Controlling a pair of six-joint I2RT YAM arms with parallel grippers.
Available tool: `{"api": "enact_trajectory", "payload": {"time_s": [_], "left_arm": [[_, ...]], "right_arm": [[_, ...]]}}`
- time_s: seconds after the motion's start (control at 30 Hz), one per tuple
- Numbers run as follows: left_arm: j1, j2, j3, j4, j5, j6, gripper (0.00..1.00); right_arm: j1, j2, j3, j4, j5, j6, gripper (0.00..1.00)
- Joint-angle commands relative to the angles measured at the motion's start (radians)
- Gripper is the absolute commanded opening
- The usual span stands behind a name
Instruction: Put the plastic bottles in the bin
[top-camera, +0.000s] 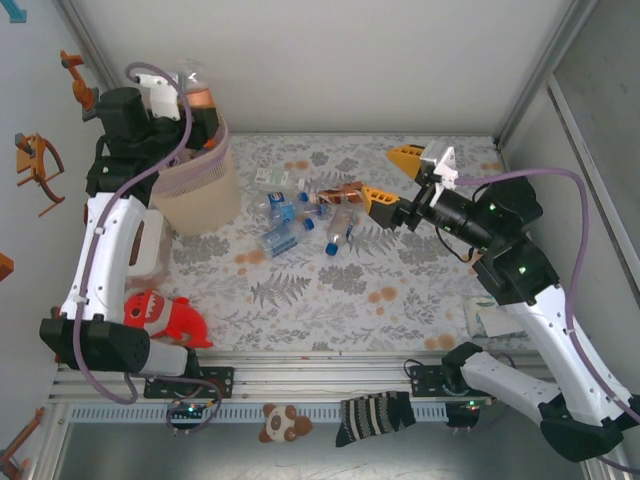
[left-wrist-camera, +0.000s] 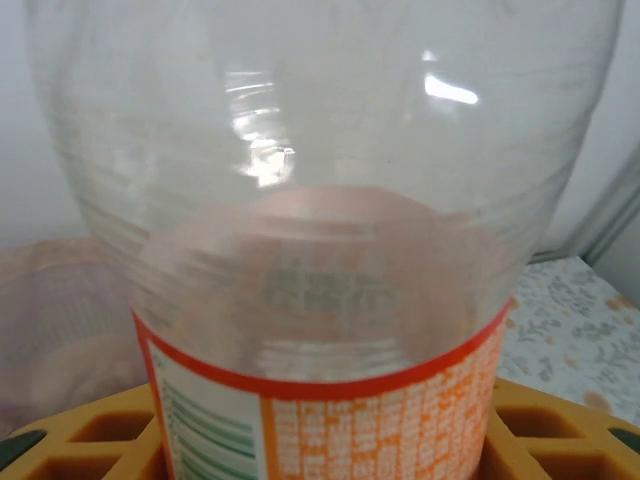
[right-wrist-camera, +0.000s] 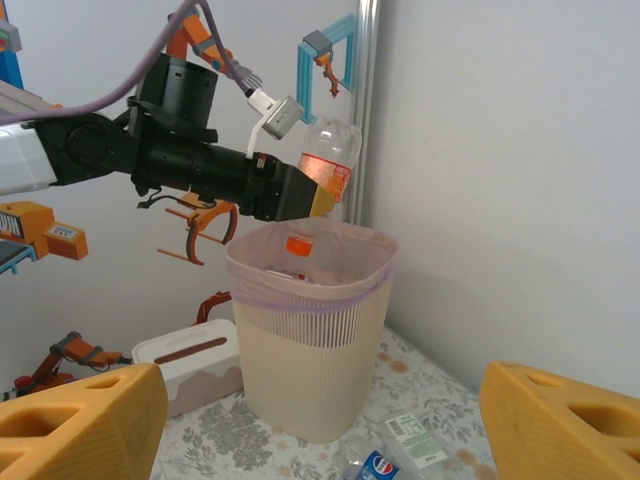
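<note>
Held bottle: clear plastic bottle with orange label (left-wrist-camera: 330, 300), clamped in left gripper (right-wrist-camera: 318, 200), over round beige pink-lined wastebasket (right-wrist-camera: 310, 370).
Wastebasket: held bottle's orange cap pointing down into it.
Leaf-print table (top-camera: 330, 290): several loose bottles (top-camera: 300, 215) remain.
Right gripper (top-camera: 392, 177): jaws wide, empty.

Count check. Bin (right-wrist-camera: 310, 370): one, beige with pink liner. Bottles: one orange-labelled bottle (right-wrist-camera: 327, 160) held aloft; pile of bottles (top-camera: 300, 215) lying loose, five or six, overlapping too much for a firm number, at least three of them blue-labelled. That makes six or seven bottles visible. White box (top-camera: 148, 245): one. Red toy shark (top-camera: 165, 316): one. Plush bear (top-camera: 278, 422): one. Striped sock (top-camera: 375, 415): one.
</note>
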Motion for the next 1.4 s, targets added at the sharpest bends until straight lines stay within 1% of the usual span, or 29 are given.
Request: {"api": "enact_trajectory", "payload": {"time_s": [0.0, 0.13, 0.27, 0.33, 0.5, 0.6, 0.77, 0.93, 1.03, 1.23, 1.37], "left_arm": [[0.047, 0.038, 0.010, 0.057, 0.043, -0.061, 0.42], [0.092, 0.067, -0.041, 0.155, 0.053, -0.067, 0.42], [0.128, 0.122, -0.064, 0.249, 0.133, -0.083, 0.42], [0.133, 0.143, -0.083, 0.302, 0.170, -0.087, 0.43], [0.136, 0.196, -0.120, 0.364, 0.288, -0.101, 0.46], [0.138, 0.206, -0.174, 0.417, 0.332, -0.109, 0.48], [0.145, 0.219, -0.226, 0.447, 0.390, -0.118, 0.57], [0.156, 0.208, -0.250, 0.475, 0.419, -0.138, 0.71], [0.162, 0.193, -0.254, 0.491, 0.417, -0.151, 0.75], [0.177, 0.180, -0.238, 0.487, 0.422, -0.163, 0.77], [0.177, 0.169, -0.229, 0.489, 0.438, -0.171, 0.74]], "right_arm": [[0.001, -0.006, 0.009, 0.009, -0.006, 0.022, 0.80], [0.001, -0.009, 0.009, 0.010, -0.008, 0.031, 0.80], [0.002, -0.011, 0.010, 0.009, -0.006, 0.033, 0.80], [0.002, -0.010, 0.011, 0.003, -0.006, 0.033, 0.80], [0.002, -0.010, 0.001, 0.006, -0.003, 0.043, 0.80], [0.002, -0.008, -0.003, 0.012, -0.011, 0.047, 0.80], [0.001, -0.002, 0.002, 0.008, -0.026, 0.049, 0.80], [0.002, 0.000, 0.002, 0.010, -0.022, 0.048, 0.80], [0.002, 0.004, 0.005, 0.011, -0.024, 0.048, 0.80], [0.002, 0.005, 0.005, 0.012, -0.025, 0.050, 0.80], [0.002, 0.005, 0.004, 0.011, -0.023, 0.050, 0.80]]}}
